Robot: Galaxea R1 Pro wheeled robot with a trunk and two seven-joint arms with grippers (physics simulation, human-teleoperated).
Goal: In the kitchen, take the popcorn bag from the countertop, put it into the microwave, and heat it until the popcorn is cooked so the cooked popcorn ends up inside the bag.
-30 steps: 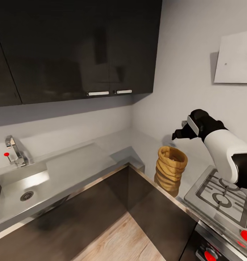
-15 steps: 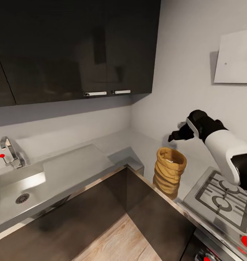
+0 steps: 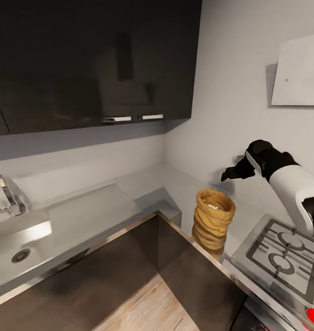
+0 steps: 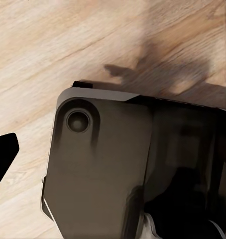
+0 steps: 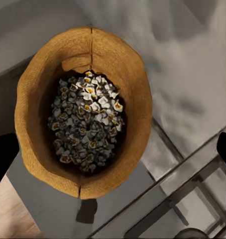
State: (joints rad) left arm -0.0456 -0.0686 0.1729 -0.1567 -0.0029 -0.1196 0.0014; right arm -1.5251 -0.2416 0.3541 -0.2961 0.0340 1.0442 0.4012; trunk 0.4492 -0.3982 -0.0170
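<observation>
The tan crumpled paper sack (image 3: 213,222) looks matt and coarsely ridged, its whitish kernels (image 5: 88,122) dull. The grey brushed-steel worktop (image 3: 101,207) has a soft sheen; the black upper cabinets (image 3: 92,59) are glossy; the pale wood floor (image 4: 48,55) shows grain.

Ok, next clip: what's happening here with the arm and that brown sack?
The right gripper hovers above and slightly behind the popcorn bag, not touching it. The bag stands upright and open on the countertop, near its front edge, next to the gas hob. Looking down into the bag, the popcorn fills much of it. The gripper is open.
</observation>
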